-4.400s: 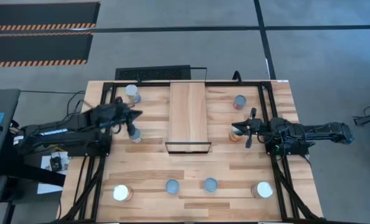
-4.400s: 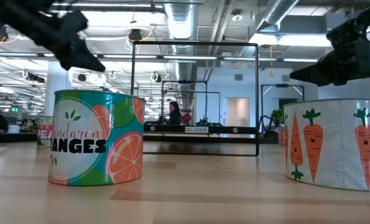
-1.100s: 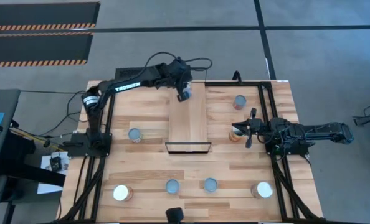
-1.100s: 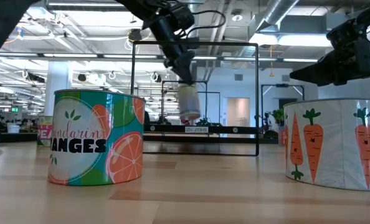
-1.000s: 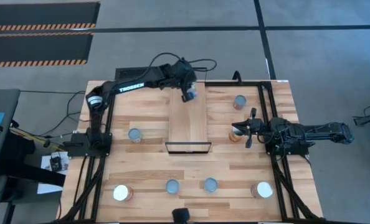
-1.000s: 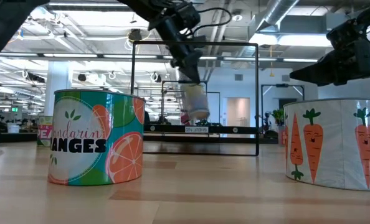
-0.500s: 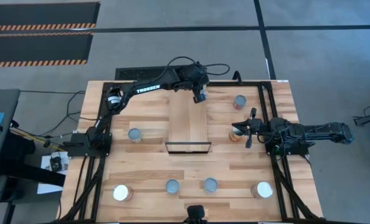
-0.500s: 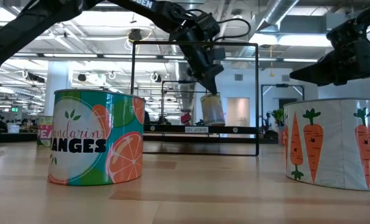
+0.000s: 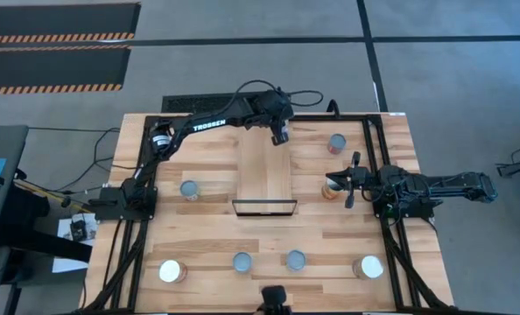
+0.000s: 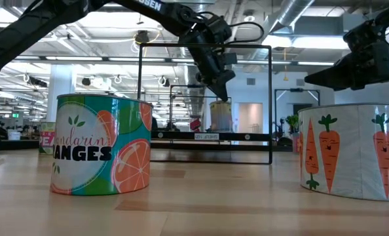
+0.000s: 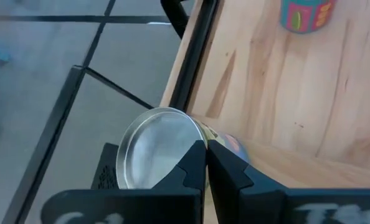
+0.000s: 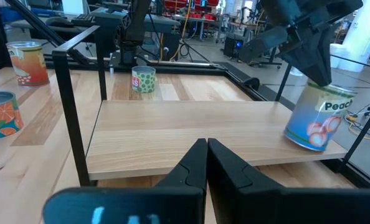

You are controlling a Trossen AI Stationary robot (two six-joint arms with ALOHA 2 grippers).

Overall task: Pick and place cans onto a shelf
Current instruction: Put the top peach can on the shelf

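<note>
My left gripper point(image 9: 280, 136) is at the far right corner of the shelf point(image 9: 264, 171), a pale wood plank with a thin black frame. It is shut on a blue peaches can with a metal top point(image 12: 313, 124), also seen in the low view point(image 10: 221, 117). My right gripper point(image 9: 352, 179) is shut and empty, held above the table beside an orange-sided can point(image 9: 333, 186). Other cans stand on their bases on the tabletop: one left of the shelf point(image 9: 188, 189), one at the far right point(image 9: 336, 143), and several along the near edge. My left gripper pinches the can's top rim point(image 11: 191, 127) between its two fingertips, on one side of the lid. The fingers point(image 12: 319, 74) come from above, slanting down. The can is a little tilted, its lower edge point(image 12: 303, 146) on the shelf's far end.
The rest of the shelf top point(image 12: 191, 127) is bare. Its black frame post point(image 12: 70, 106) stands at the near end. Black rails point(image 9: 378, 166) run along the table's left and right sides. Cans along the near edge include a white-topped one point(image 9: 171, 271) and a blue-topped one point(image 9: 242, 261).
My left gripper has carried the hanging can toward the table's right edge, along the shelf's far end. The can has gone from hanging clear to touching the shelf at its far right corner. The right arm has kept still.
</note>
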